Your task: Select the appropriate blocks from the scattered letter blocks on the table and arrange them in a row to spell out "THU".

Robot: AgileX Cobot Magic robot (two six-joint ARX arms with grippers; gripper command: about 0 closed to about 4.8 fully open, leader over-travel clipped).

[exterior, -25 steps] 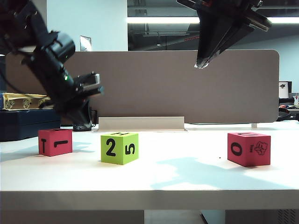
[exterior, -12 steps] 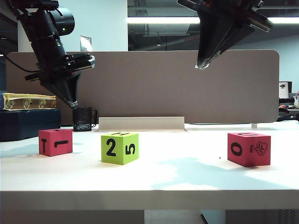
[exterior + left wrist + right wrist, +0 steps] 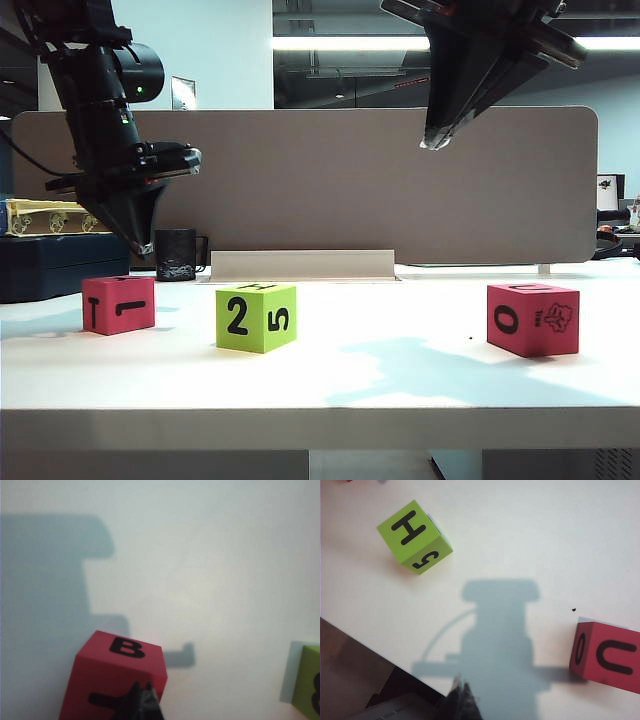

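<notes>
Both arms hang empty above the worktop (image 3: 400, 390). The left gripper (image 3: 140, 243), clenched, hovers over the left red block (image 3: 118, 304), probably lining up on it. The right gripper (image 3: 432, 140), also clenched, waits high. The green H block (image 3: 256, 316) sits mid-worktop, the red U block (image 3: 532, 318) well apart on the right.

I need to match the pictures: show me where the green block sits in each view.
Exterior view: green block left of centre on the table.
Left wrist view: only a sliver at the frame edge.
Right wrist view: in full, H on top.
Shared landmark: its 5 face.
</notes>
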